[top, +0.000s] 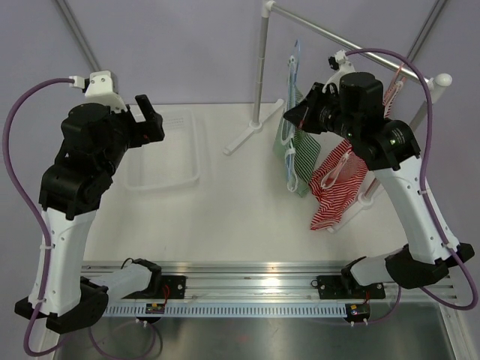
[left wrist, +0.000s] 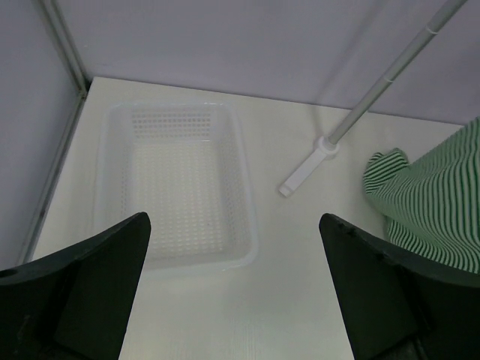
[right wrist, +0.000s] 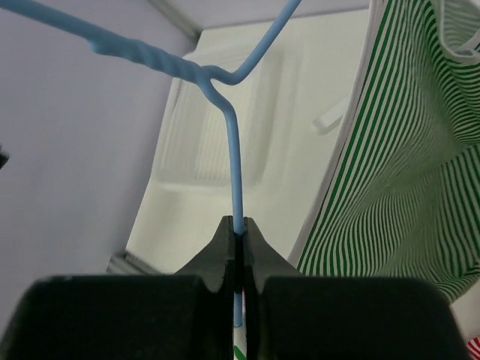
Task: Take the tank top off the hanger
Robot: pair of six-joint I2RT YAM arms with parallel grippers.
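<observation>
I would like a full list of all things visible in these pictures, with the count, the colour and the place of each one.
tank top: one, green and white stripes, hanging on the hanger at the rack
hanger: one, light blue wire, below the rack's bar, carrying the tank top
striped garment: one, red and white, hanging at the rack, right of the tank top
clothes rack: one, white and silver, back right of the table
basket: one, white perforated plastic, back left of the table
table: one, white, under everything
left gripper: one, black, open, raised near the basket
right gripper: one, black, shut on the hanger's wire
</observation>
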